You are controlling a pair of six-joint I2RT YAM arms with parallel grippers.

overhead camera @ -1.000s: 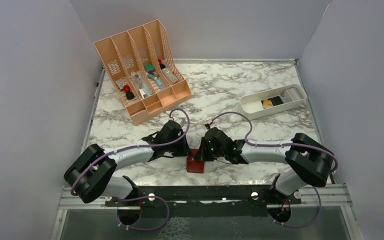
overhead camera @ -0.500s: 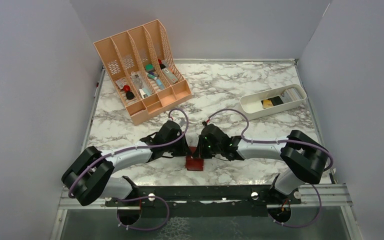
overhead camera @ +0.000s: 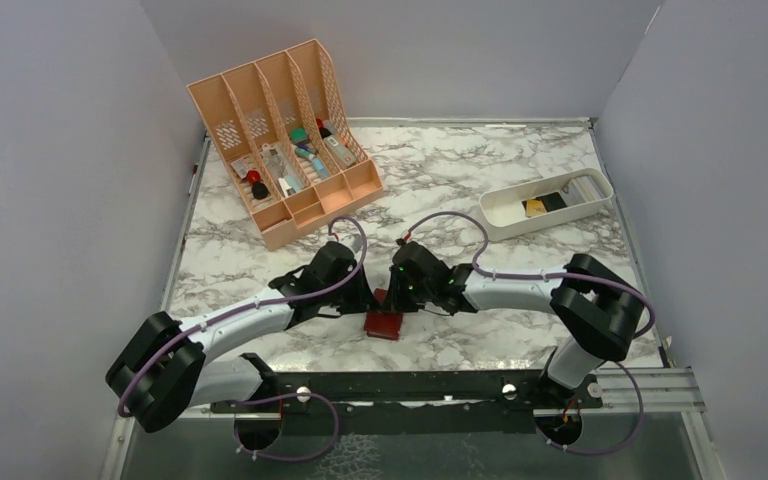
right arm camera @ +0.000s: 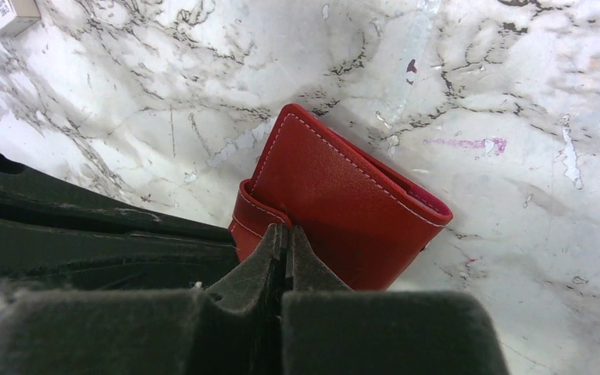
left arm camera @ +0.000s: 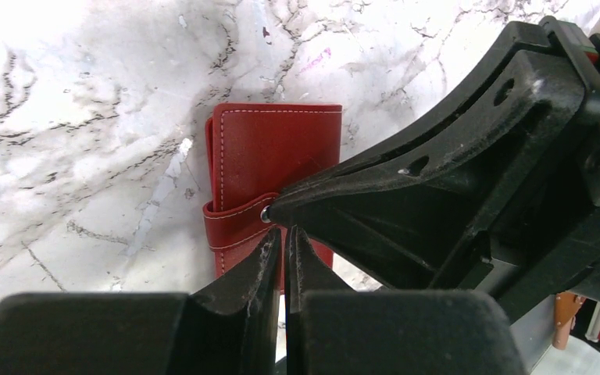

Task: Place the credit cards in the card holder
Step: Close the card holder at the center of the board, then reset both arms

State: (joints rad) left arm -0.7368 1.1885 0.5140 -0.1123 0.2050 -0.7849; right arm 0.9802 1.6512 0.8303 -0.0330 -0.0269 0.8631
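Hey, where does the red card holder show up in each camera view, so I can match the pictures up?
Top external: the card holder lies low in the middle, near the table's front edge.
Left wrist: middle, slightly left of centre, lying closed.
Right wrist: centre of the picture, turned on a diagonal.
Shared landmark: the marble tabletop under it; both wrist views also show its closure strap.

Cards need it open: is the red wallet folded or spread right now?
Folded: the card holder lies closed, cover up, its strap wrapped over one edge. Whether that strap is fastened, cannot tell.
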